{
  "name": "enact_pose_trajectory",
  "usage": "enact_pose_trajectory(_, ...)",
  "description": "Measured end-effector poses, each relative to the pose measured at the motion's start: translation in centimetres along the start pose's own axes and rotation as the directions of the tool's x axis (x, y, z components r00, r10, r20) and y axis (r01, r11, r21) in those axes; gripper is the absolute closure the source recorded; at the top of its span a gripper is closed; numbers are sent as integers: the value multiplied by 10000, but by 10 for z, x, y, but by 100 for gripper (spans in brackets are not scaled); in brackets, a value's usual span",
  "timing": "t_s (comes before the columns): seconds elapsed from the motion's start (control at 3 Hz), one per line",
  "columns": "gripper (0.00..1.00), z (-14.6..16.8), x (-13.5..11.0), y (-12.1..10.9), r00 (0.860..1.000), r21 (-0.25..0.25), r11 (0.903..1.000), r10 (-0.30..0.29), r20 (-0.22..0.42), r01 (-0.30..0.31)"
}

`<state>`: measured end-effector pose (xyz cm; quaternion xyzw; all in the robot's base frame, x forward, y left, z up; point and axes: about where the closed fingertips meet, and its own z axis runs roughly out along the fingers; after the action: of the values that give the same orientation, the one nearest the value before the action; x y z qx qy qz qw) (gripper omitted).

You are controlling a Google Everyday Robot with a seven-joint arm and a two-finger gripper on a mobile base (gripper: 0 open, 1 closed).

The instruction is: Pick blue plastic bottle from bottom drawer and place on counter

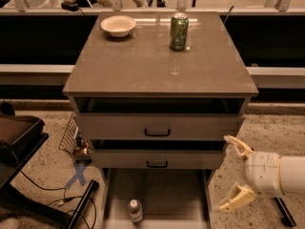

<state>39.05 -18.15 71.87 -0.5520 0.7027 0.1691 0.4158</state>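
The blue plastic bottle (135,211) stands upright in the open bottom drawer (157,190), near its front left of centre. My gripper (233,173) is at the lower right, beside the drawer's right edge, level with the lowest drawer front. Its two cream fingers are spread wide apart and hold nothing. It is well to the right of the bottle and apart from it. The counter (157,56) is the grey-brown top of the cabinet above.
A green soda can (179,31) and a white bowl (118,26) stand at the back of the counter. Two upper drawers with black handles (157,132) are above the open one. A dark chair or cart (19,142) and cables lie on the floor at left.
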Motion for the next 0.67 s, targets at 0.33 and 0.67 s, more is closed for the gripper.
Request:
enact_pose_trajectory(0.33,0,0,-1,0,10000,2,10000,41,-15,-41)
enact_pose_trajectory(0.67,0,12,7,3,9997,-99,9998,166,165,-164)
